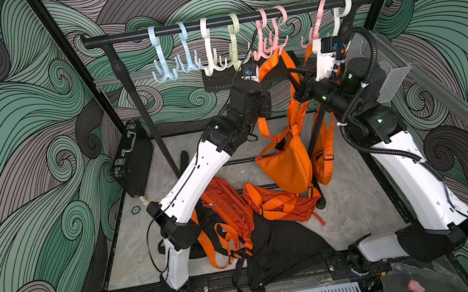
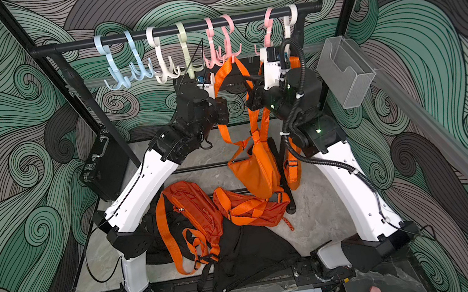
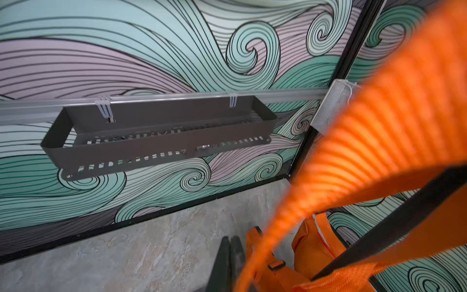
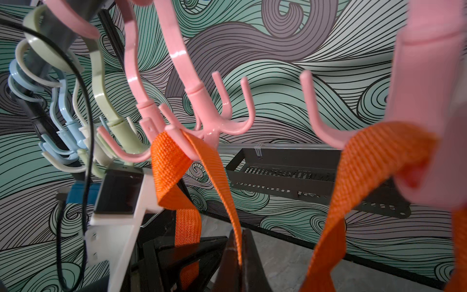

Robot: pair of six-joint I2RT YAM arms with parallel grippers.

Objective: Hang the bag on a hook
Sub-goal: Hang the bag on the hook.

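Both arms reached up toward the rail (image 1: 248, 16). The right gripper (image 4: 237, 268) pinched the strap (image 4: 217, 177) under a pink hook (image 4: 199, 101). The left gripper (image 3: 230, 261) was closed beside the strap.

Top views high at the near edge, facing down and far, wrist views close, sharing dark perforated metal shelf (image 3: 156, 149)

What we find below the rail (image 1: 127, 37)
A sling bag (image 1: 286, 167) hangs from a hook (image 4: 195, 96); a backpack (image 1: 227, 209) lies before it, a briefcase (image 1: 131, 157) stands far left.
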